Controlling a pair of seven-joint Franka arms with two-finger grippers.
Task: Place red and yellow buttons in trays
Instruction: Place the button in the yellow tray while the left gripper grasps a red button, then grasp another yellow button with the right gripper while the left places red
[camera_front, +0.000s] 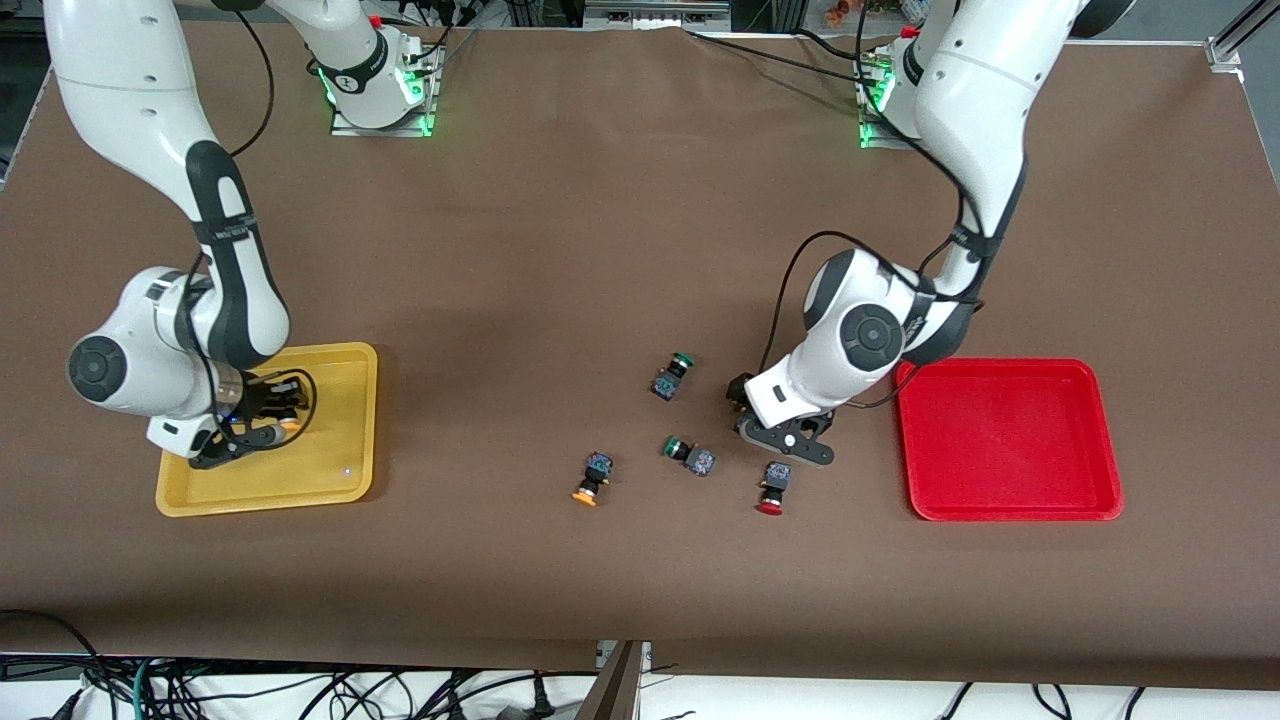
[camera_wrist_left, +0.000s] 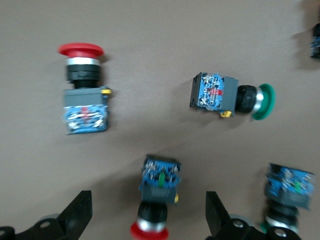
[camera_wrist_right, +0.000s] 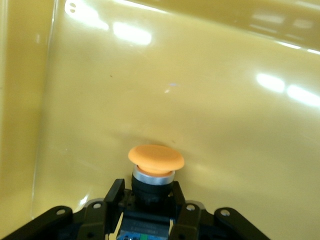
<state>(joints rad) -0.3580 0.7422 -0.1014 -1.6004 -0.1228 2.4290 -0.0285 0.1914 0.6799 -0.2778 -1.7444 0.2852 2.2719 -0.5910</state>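
Right gripper (camera_wrist_right: 150, 212) sits low inside the yellow tray (camera_front: 340, 490) at lower left of the front frame, fingers pinching an orange-yellow button (camera_wrist_right: 155, 170) by its black body, cap pointing away from the wrist. Left gripper (camera_wrist_left: 150, 220) hangs over the desk (camera_front: 640, 200) beside the red tray (camera_front: 1010, 510), fingers spread either side of a red button (camera_wrist_left: 157, 197); its long axis runs along the gap between them. No readable labels.
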